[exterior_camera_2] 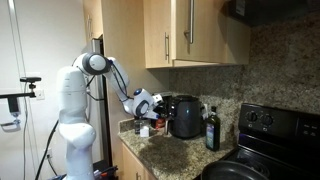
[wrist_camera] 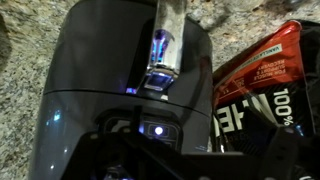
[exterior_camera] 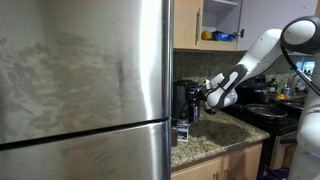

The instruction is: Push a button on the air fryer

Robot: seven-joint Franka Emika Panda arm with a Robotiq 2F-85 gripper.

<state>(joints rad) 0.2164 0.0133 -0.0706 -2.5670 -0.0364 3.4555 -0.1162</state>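
Observation:
The air fryer (exterior_camera: 185, 99) is a tall black glossy appliance on the granite counter, seen in both exterior views (exterior_camera_2: 185, 115). It fills the wrist view (wrist_camera: 120, 70), where a small blue-lit button (wrist_camera: 153, 129) glows on its panel. My gripper (exterior_camera: 205, 97) is right at the air fryer's front face, also seen in an exterior view (exterior_camera_2: 156, 108). In the wrist view its dark fingers (wrist_camera: 190, 160) lie along the bottom edge, close to the lit button, and are open and empty.
A large stainless fridge (exterior_camera: 85, 80) stands beside the counter. A dark bottle (exterior_camera_2: 211, 128) is next to the air fryer, with a black stove (exterior_camera_2: 265, 130) beyond. A red and black bag (wrist_camera: 262, 85) lies beside the fryer. Wood cabinets (exterior_camera_2: 195, 30) hang overhead.

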